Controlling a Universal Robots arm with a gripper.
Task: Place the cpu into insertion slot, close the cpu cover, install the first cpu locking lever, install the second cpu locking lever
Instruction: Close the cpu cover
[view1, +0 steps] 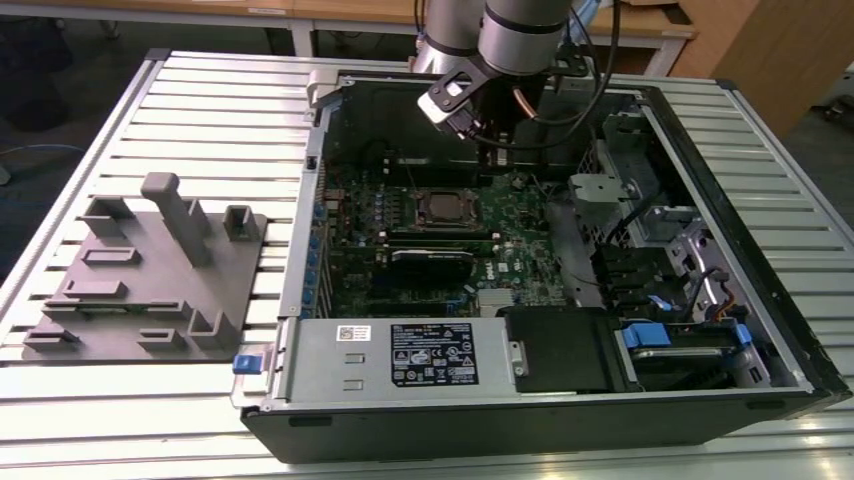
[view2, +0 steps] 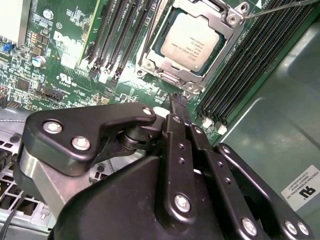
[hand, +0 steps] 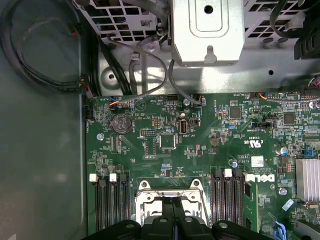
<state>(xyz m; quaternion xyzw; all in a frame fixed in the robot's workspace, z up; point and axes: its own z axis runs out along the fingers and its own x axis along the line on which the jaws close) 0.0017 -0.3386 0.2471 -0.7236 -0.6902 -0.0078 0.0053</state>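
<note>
The cpu lies flat in the insertion slot, silver top up, and the cpu cover appears to be down around it, framing the chip through its window. A thin wire lever runs away from one corner of the cover and looks unlatched. A second thin rod runs along the socket's other flank; whether it is hooked down I cannot tell.

In the second wrist view the socket sits just beyond the tips of the gripper, almost in line with the long axis of the fingers, with the nearest edge of the cover facing them. The fingers are pressed together and hold nothing. They seem to hang above the motherboard without touching it, though the gap is hard to judge.

In the exterior view the arm reaches into the open computer case on the socket's far side. The case rests on a slatted surface, with a grey fixture block close beside it on the exterior view's left.
</note>
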